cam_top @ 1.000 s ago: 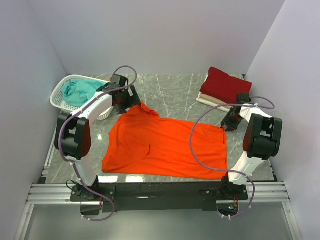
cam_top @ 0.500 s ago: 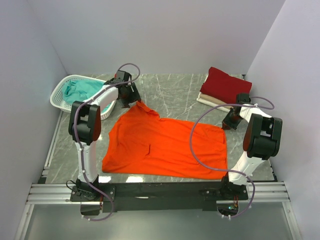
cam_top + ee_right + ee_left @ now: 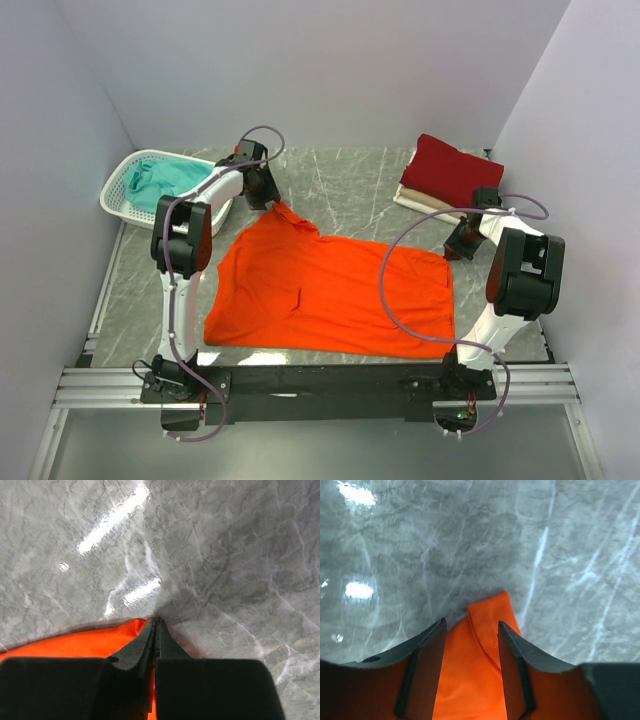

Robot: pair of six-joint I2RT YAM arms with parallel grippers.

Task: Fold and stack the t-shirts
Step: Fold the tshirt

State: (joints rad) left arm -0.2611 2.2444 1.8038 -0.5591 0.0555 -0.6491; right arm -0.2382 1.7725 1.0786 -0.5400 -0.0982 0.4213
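The bright orange t-shirt (image 3: 330,290) lies spread flat in the middle of the table. My left gripper (image 3: 268,197) is at its far left corner. In the left wrist view the gripper (image 3: 470,630) is open, and the orange corner (image 3: 492,617) lies between the fingers (image 3: 427,652). My right gripper (image 3: 456,245) is at the shirt's far right corner. In the right wrist view it (image 3: 155,624) is shut on the orange edge (image 3: 100,640). The dark red t-shirt (image 3: 450,170) lies folded on the cream-white one (image 3: 418,203) at the back right. The teal t-shirt (image 3: 165,180) is in the basket.
The white lattice basket (image 3: 118,190) stands at the back left, beside my left arm. The folded stack is just behind my right gripper. Pale walls close the table on three sides. The grey marble tabletop (image 3: 340,180) shows behind the orange shirt.
My left arm has swung its elbow in and stretched out, and its gripper has shifted slightly toward the back right. The orange shirt and the right arm have hardly moved.
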